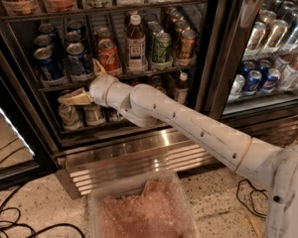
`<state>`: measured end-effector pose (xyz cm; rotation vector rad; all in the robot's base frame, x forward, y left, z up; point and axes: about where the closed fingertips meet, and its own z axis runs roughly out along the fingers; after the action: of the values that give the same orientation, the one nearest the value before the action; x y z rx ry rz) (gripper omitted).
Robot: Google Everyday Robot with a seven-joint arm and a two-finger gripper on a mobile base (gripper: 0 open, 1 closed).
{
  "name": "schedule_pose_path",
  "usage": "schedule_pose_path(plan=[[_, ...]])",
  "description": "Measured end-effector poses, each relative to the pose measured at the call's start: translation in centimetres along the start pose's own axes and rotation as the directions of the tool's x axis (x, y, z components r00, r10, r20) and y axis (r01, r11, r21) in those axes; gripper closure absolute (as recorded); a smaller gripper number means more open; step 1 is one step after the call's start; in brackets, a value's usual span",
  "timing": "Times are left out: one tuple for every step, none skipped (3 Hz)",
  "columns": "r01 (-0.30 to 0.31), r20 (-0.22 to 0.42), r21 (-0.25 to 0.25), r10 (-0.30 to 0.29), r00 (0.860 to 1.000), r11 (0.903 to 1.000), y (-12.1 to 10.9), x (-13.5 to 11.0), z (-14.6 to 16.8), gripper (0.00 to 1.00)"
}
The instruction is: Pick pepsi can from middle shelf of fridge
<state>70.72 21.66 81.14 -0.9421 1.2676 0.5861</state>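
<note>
The fridge (139, 155) stands open. Several dark-blue pepsi cans (79, 59) stand in the left lanes of the middle shelf (139, 76), and more blue cans are far to the right. My gripper (73, 97) points left just below the front rail of the middle shelf. It is under the pepsi cans and in front of the lower-shelf cans (69, 116). It holds nothing that I can see. My white arm (198, 128) reaches in from the lower right.
A red Coca-Cola can (108, 55), a bottle (135, 41) and a green can (162, 47) stand to the right of the pepsi cans. The black door post (223, 48) separates a second cooler (268, 78). A plastic bin (139, 209) and cables (10, 222) lie on the floor.
</note>
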Motion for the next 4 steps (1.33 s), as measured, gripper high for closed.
schedule_pose_path(plan=[[0.004, 0.007, 0.012, -0.004, 1.0, 0.9999, -0.7, 0.2, 0.8, 0.0], [0.016, 0.052, 0.017, -0.017, 0.999, 0.9997, -1.6, -1.0, 1.9, 0.0], [0.009, 0.058, 0.009, -0.009, 0.998, 0.9999, -1.5, -0.9, 2.4, 0.0], [-0.006, 0.054, 0.001, 0.005, 0.999, 1.0, -1.6, -0.3, 2.9, 0.0]])
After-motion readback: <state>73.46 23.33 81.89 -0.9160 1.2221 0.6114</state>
